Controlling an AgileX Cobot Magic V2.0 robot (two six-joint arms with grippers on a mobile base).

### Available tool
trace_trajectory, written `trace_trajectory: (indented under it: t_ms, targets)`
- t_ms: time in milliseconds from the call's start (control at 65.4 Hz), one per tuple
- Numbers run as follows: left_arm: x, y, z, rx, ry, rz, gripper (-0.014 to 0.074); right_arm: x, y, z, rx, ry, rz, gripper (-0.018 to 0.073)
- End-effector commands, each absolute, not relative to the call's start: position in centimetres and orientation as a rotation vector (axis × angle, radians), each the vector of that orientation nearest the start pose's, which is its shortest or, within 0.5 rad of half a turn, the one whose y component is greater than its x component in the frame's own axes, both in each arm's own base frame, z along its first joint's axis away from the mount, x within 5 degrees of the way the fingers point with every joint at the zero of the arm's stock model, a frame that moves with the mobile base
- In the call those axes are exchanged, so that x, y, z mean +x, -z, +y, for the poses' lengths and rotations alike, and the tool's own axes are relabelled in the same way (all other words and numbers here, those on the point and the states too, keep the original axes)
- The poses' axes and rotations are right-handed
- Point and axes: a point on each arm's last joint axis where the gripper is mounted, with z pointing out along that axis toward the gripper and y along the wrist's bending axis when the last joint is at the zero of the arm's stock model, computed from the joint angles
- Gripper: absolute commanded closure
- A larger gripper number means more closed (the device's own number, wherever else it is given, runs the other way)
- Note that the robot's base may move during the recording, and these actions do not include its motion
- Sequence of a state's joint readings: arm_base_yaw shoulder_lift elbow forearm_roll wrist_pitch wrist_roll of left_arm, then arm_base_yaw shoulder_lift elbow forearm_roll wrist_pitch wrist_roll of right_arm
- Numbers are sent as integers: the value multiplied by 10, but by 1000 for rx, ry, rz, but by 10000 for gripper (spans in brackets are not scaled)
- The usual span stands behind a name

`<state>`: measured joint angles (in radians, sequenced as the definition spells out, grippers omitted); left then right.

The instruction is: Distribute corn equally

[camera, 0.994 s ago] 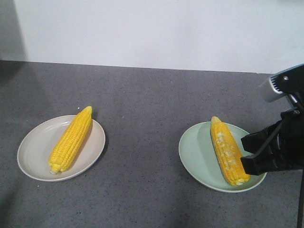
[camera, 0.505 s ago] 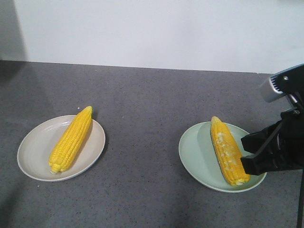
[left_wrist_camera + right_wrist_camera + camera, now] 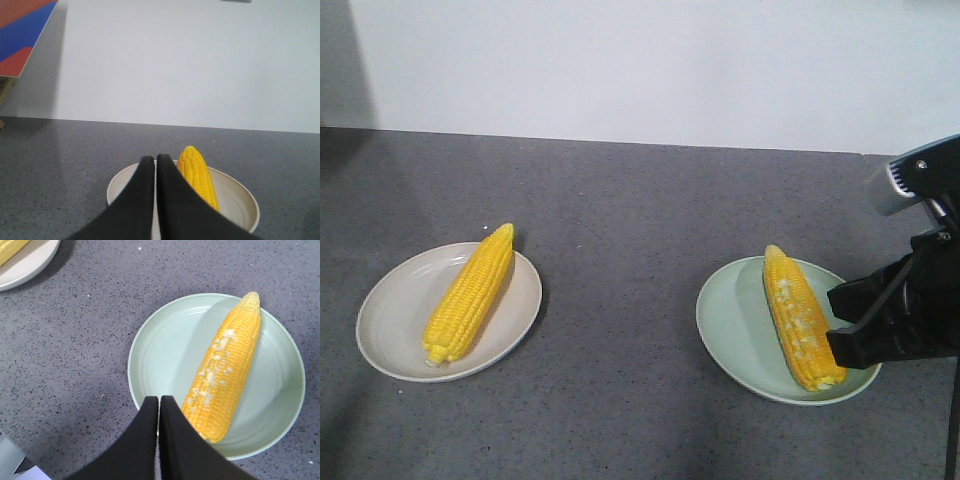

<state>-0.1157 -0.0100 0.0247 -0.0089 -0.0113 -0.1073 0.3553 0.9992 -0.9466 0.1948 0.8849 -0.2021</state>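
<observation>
One plain yellow corn cob (image 3: 470, 293) lies lengthwise on a beige plate (image 3: 390, 320) at the left. A second corn cob with pale whitish kernel patches (image 3: 800, 315) lies on a light green plate (image 3: 735, 330) at the right. My left gripper (image 3: 154, 159) is shut and empty, back from the beige plate and pointing level towards it, just left of its corn (image 3: 197, 175). My right gripper (image 3: 159, 399) is shut and empty above the green plate's near rim (image 3: 165, 350), beside the blunt end of the patched corn (image 3: 225, 375). The left arm is out of the front view.
The dark grey speckled table (image 3: 620, 220) runs back to a white wall. My right arm (image 3: 900, 310) stands at the right edge, overlapping the green plate's right side. A white object corner (image 3: 10, 462) shows at the lower left of the right wrist view.
</observation>
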Motion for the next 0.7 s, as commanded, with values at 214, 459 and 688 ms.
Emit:
trace_trajectory:
  t_ms: [214, 459, 688]
  targets:
    - [52, -220, -6, -5, 211, 1376, 604, 174, -360, 79, -566, -313, 2258, 569]
    - [53, -220, -6, -5, 211, 1376, 604, 174, -360, 79, -566, -311, 2253, 569]
    - [53, -220, -6, -5, 211, 1376, 604, 148, -369, 44, -475, -140, 2047, 569]
